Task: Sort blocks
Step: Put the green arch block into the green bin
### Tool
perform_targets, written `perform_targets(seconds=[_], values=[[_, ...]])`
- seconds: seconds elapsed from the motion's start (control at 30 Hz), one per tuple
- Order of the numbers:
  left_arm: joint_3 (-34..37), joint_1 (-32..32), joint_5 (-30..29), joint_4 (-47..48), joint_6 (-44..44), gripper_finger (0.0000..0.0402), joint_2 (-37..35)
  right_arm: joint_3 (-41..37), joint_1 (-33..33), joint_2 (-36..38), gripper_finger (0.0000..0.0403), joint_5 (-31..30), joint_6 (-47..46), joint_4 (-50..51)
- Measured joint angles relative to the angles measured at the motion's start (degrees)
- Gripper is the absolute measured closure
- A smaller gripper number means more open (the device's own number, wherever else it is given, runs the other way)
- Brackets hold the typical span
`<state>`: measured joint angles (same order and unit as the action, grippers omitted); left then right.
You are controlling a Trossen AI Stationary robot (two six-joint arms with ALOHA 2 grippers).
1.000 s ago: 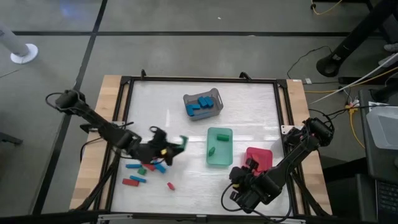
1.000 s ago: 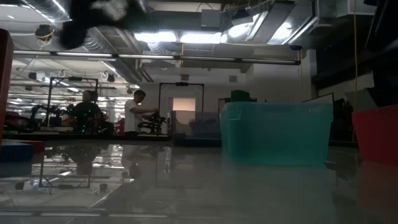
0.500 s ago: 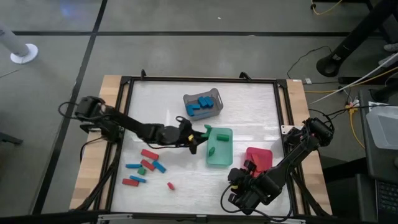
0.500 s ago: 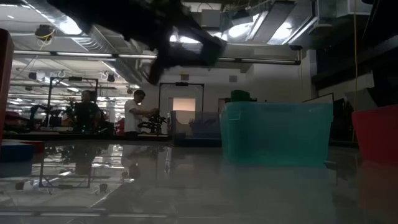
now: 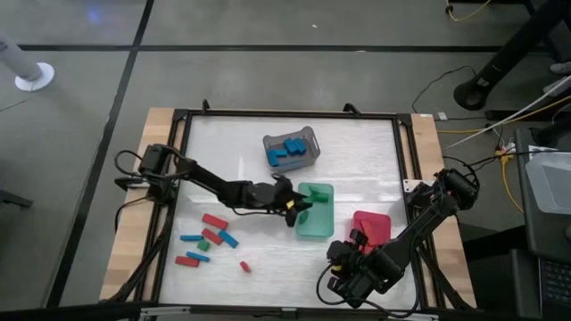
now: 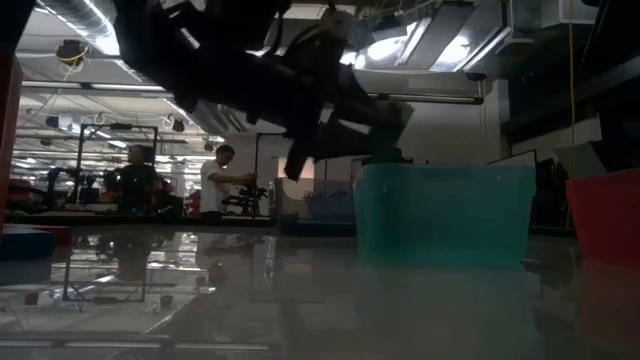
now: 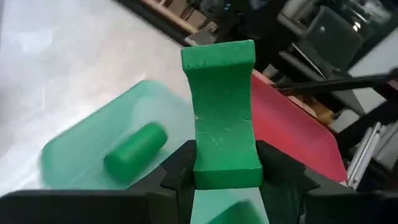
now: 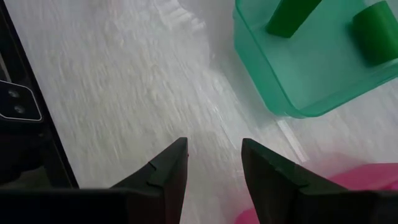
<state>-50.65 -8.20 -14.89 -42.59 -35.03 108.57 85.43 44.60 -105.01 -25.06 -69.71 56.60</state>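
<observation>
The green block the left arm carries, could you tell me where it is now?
In the left gripper, the green block sits above the green tray's left edge.

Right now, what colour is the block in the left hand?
Green; the block shows best in the left wrist view.

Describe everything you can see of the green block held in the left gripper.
The green block is a solid, matte bar, plain green with faint scuffs and a long side that curves inward between its ends. It stands lengthwise between the left gripper fingers, which press on its two sides near its lower end; nothing else touches it. It is in the air over the near edge of the green tray, where another green block already lies. From above it is mostly in view beyond the gripper.
</observation>
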Motion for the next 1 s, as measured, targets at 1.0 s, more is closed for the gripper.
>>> perform_targets(seconds=[1.0], values=[[-2.4, 2.1, 5.7, 6.0, 6.8, 0.0245, 0.0, 0.0, 0.0, 0.0, 0.0249, 0.1, 0.0, 0.0]])
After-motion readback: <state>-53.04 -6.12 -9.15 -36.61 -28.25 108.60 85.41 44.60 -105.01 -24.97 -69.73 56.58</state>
